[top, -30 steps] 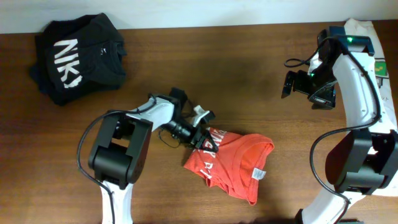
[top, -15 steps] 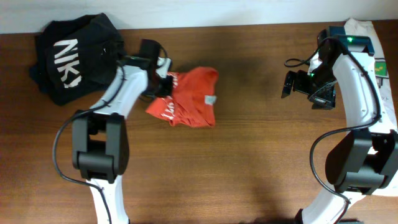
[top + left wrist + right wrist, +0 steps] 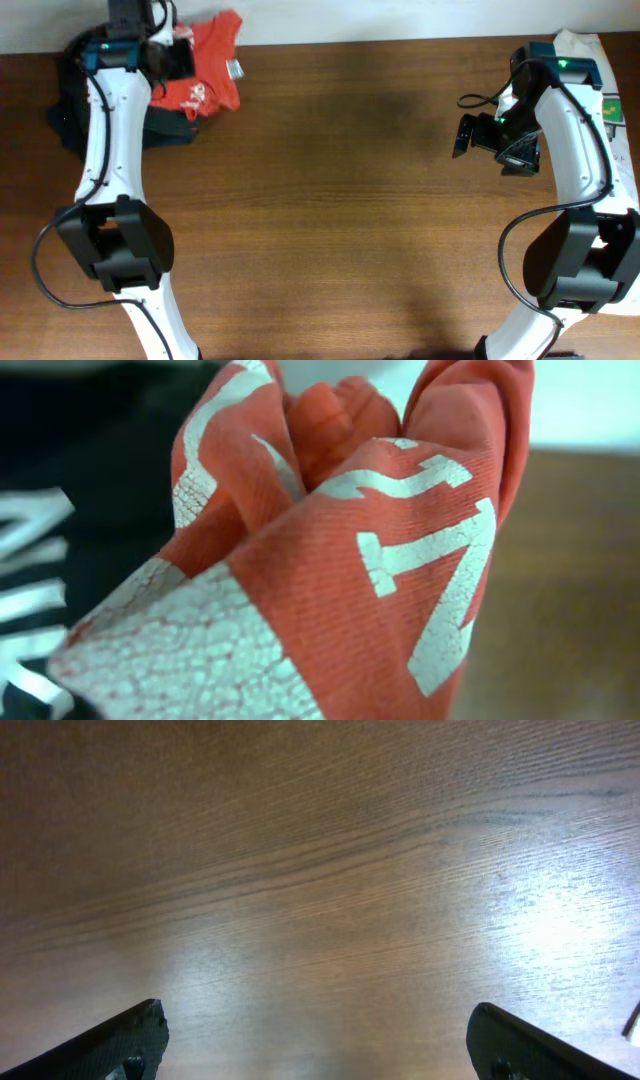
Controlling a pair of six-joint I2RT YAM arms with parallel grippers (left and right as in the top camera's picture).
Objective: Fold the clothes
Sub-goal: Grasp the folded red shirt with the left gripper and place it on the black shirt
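The clothes in hand are an orange-red T-shirt with cracked white lettering, bunched into a bundle at the table's far left back edge. My left gripper is shut on the bundle and holds it over a black garment. In the left wrist view the shirt fills the frame and hides the fingers. My right gripper hangs open over bare wood at the right. Its two dark fingertips stand wide apart in the right wrist view, nothing between them.
A black garment with white lettering lies under and left of the shirt bundle. White cloth and a green item sit at the table's far right edge. The brown wooden table ends just behind the shirt.
My left arm has swung from the front middle of the table to the far left back corner, carrying the orange-red shirt onto the black garment. The right arm has not moved.
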